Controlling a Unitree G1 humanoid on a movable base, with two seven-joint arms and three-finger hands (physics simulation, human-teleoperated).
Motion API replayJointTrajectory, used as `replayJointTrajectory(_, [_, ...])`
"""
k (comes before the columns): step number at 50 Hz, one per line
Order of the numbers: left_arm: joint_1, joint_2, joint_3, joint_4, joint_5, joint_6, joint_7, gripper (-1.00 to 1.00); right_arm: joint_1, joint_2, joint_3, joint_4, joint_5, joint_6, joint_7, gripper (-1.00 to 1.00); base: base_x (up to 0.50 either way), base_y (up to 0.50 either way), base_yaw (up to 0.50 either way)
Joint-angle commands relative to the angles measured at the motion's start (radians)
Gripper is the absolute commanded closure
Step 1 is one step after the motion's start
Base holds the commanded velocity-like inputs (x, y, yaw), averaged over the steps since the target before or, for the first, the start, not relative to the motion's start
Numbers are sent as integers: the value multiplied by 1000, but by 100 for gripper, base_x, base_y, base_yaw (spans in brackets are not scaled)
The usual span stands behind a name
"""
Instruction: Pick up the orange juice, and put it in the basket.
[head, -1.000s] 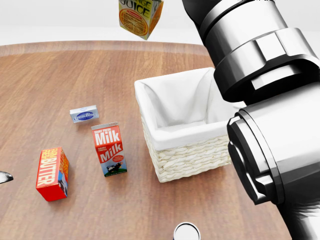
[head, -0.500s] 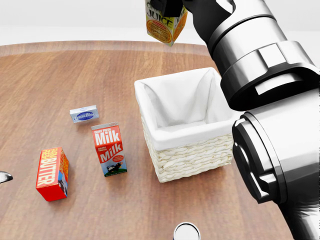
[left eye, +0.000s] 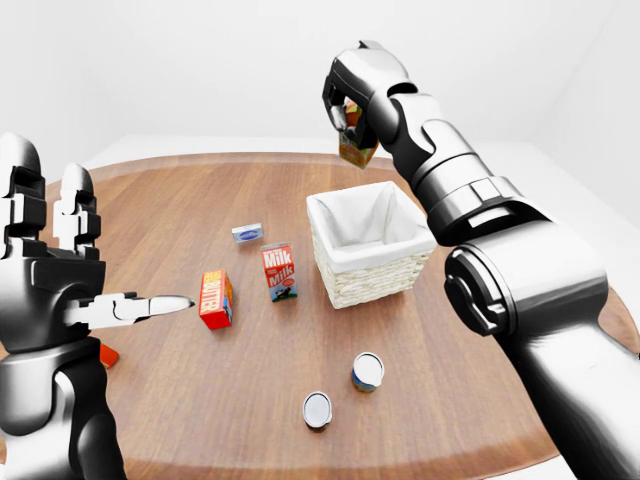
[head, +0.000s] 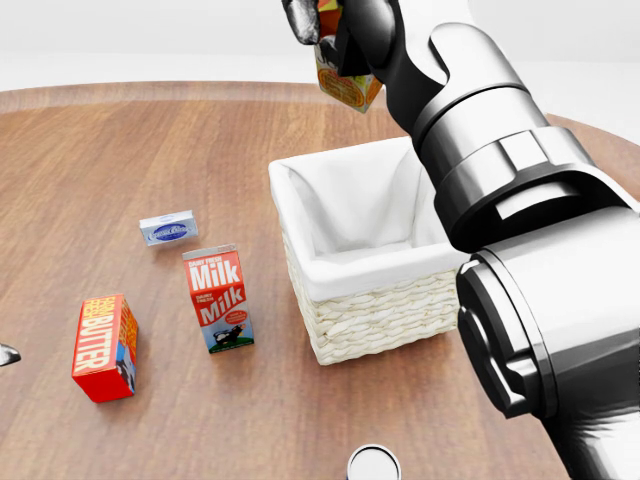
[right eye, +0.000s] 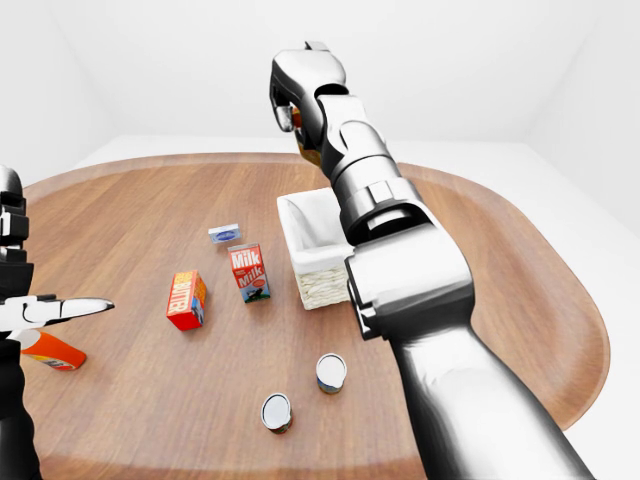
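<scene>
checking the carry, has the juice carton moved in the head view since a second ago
Yes. The juice carton, held in the right hand, has shifted rightward and now hangs above the basket rim.

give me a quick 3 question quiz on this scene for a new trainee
1. True or false: the orange juice carton already rests inside the basket.
2. Which robot hand holds the orange juice carton?
A. the left
B. the right
C. neither
3. Fill in: in the head view, the carton standing upright just left of the basket is the ____ carton.

Key:
1. False. The carton is in the air above the basket's top edge, gripped by the right robot hand.
2. B. The left robot hand is open and holds nothing.
3. Milk.
</scene>
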Motion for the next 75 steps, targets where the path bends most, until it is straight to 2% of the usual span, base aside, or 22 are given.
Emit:
replayJointTrajectory(1, [1,0,1,-3,-1,0,-1,-100,31,5,8,-8,-47,0,-48,100,0,0,0])
replayJointTrajectory(41, [-2,2,1,-6,-7,0,3,-100,137,47,5,4,-255,0,-66,100,0,0,0])
replayJointTrajectory(53, [-7,0,-13,27,6,0,0,-100,154,58,-15,4,-266,0,-75,100,0,0,0])
replayJointTrajectory(58, [-6,1,-13,26,5,0,1,-100,152,58,-38,3,-235,0,-79,100,0,0,0])
replayJointTrajectory(59, [-6,0,-14,28,6,0,0,-100,150,65,-85,1,-174,0,-85,100,0,0,0])
replayJointTrajectory(61, [-6,0,-14,28,6,0,0,-100,150,63,-78,1,-161,0,-86,100,0,0,0])
replayJointTrajectory(63, [-7,0,-15,32,7,0,0,-100,149,71,-142,-2,-51,0,-103,100,0,0,0])
replayJointTrajectory(65, [-7,0,-15,34,7,0,0,-100,145,69,-157,-4,18,0,-101,100,0,0,0])
replayJointTrajectory(69, [-11,0,-22,54,13,0,-2,-100,143,58,-139,-4,87,11,-113,100,0,0,0])
replayJointTrajectory(70, [-12,0,-23,57,14,0,-2,-100,145,52,-128,-4,91,25,-122,100,0,0,0])
replayJointTrajectory(75, [-11,1,-26,64,15,0,-2,-100,146,42,-89,-2,98,54,-147,100,0,0,0])
